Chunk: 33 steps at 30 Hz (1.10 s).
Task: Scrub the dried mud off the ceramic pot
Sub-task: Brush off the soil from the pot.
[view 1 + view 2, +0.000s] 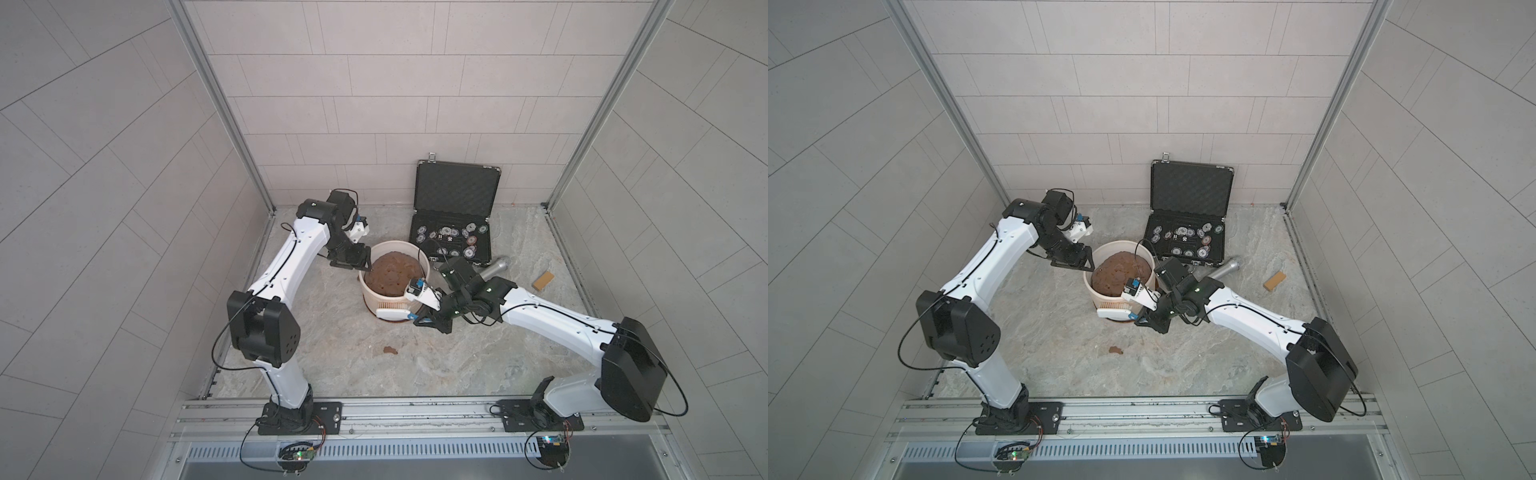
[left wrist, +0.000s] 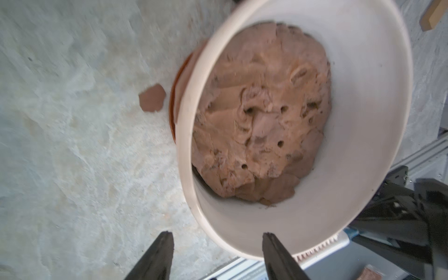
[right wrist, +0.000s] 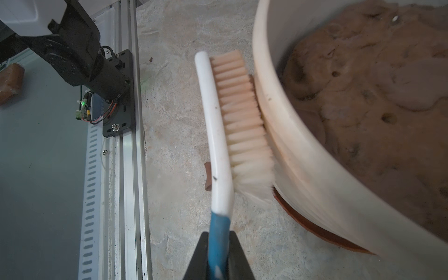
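The cream-white ceramic pot (image 1: 374, 296) (image 1: 1096, 297) stands mid-floor on a reddish saucer (image 3: 305, 221), filled with a brown soil mound (image 1: 392, 275). My right gripper (image 1: 419, 319) (image 3: 218, 234) is shut on the blue handle of a white scrub brush (image 1: 392, 310) (image 3: 215, 126). The brush's bristles (image 3: 242, 109) press against the pot's near outer wall (image 3: 291, 155), and a brown patch (image 3: 252, 78) shows behind them. One blob of dried mud (image 1: 390, 350) (image 2: 152, 98) lies on the floor in front of the pot. My left gripper (image 1: 364, 266) (image 2: 217, 234) is open, with the pot's far-left rim (image 2: 194, 194) between its fingers.
An open black case of poker chips (image 1: 455, 232) stands behind the pot on the right. A silver cylinder (image 1: 496, 268) and a small wooden block (image 1: 543, 281) lie to the right. The aluminium rail (image 1: 415, 411) borders the near edge.
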Motion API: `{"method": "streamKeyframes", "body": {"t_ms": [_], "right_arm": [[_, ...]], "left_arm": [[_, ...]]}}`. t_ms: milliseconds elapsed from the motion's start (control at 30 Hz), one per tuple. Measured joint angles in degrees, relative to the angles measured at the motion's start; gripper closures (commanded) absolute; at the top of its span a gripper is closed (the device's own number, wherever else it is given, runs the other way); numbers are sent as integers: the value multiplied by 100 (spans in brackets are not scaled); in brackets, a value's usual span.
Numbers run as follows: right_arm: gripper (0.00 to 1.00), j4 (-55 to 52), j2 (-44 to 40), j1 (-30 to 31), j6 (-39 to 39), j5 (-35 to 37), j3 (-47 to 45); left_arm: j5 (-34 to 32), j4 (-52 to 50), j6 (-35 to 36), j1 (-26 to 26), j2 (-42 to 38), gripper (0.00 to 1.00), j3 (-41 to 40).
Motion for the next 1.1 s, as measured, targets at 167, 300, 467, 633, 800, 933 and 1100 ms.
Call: {"method": "streamKeyframes", "body": {"t_ms": [167, 300, 467, 633, 800, 933, 1100], "right_arm": [[100, 90, 184, -55, -44, -179, 20], [100, 247, 492, -87, -33, -439, 20], [100, 308, 876, 127, 111, -564, -94], [100, 551, 691, 772, 455, -575, -669], [100, 782, -170, 1180, 866, -568, -1064], [100, 970, -1233, 1143, 1086, -317, -1189], [100, 1062, -2280, 1003, 1167, 450, -1217]], "left_arm": [[116, 162, -131, -15, -212, 38, -549], [109, 302, -186, -15, -254, 38, -815], [109, 446, -221, -15, -256, 38, -966], [197, 632, -332, -15, -321, 38, -1187], [339, 822, -446, -20, -448, 38, -1408], [341, 863, -546, -50, -483, 46, -1436], [234, 859, -581, -83, -400, 59, -1309]]}}
